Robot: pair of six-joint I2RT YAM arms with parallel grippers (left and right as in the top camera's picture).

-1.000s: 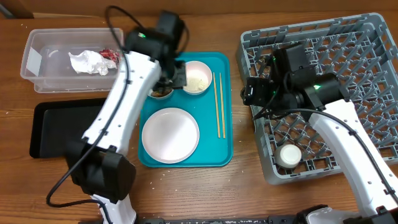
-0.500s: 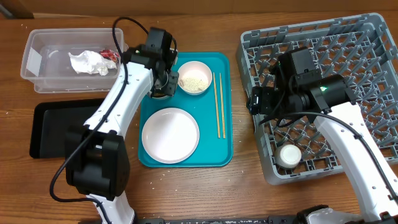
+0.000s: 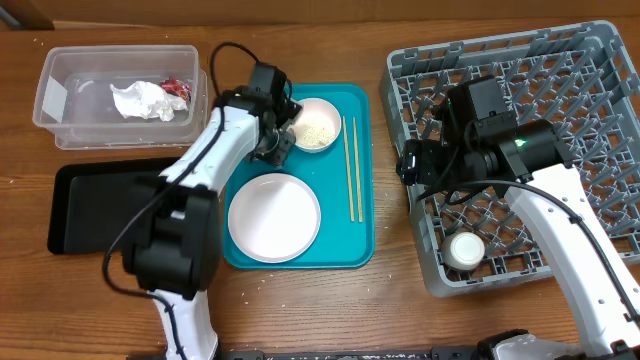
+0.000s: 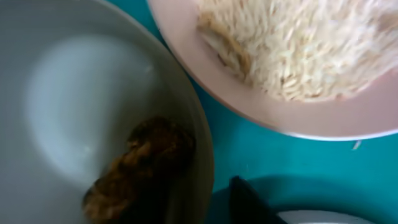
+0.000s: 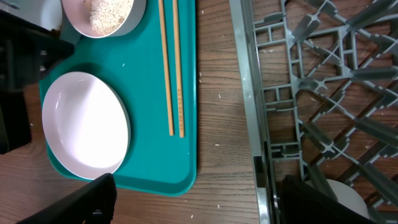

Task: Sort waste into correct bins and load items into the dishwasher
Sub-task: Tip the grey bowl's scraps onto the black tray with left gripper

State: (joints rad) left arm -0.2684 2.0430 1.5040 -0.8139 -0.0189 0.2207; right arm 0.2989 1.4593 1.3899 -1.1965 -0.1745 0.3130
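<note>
Wooden table (image 3: 300, 300), teal tray (image 3: 340, 250) in the middle. Left gripper (image 3: 272, 140) sits low at the rim of the brown-food bowl (image 4: 74, 112), just beside the grain bowl (image 3: 316, 125); can't tell if it's clamped. Right gripper (image 5: 198, 186) is spread wide at the dish rack (image 3: 560, 90) left wall. Plate (image 3: 274, 217) and chopsticks (image 3: 352, 165) are on the tray, cup (image 3: 466, 250) in the rack, napkin (image 3: 140, 100) and wrapper (image 3: 177, 90) in the clear tub (image 3: 45, 100).
</note>
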